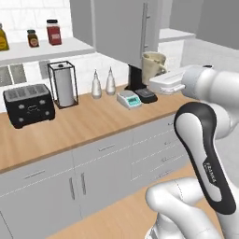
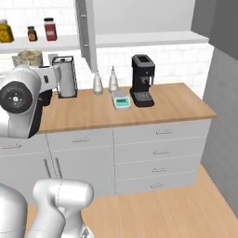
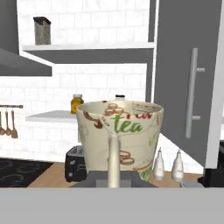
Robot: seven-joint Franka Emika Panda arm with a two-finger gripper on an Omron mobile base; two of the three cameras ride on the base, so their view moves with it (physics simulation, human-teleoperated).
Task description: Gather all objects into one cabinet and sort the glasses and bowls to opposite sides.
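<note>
The mug (image 3: 120, 138) sits in the gripper (image 3: 114, 183), raised above the counter (image 1: 93, 123), in the upper right of the left base view; the fingers look closed on its handle, which runs down the lower centre of the hand view. The open cabinet door (image 3: 188, 78) stands at the right of that view, its bar handle (image 3: 192, 92) near the mug's path. I judge the main risk to be clipping the door edge or bar on the way in, twisting the mug in a thin handle grip. Below, the coffee machine (image 2: 142, 79), scale (image 2: 121, 100) and two shakers (image 2: 105, 81) crowd the wooden counter, with white tile behind.
</note>
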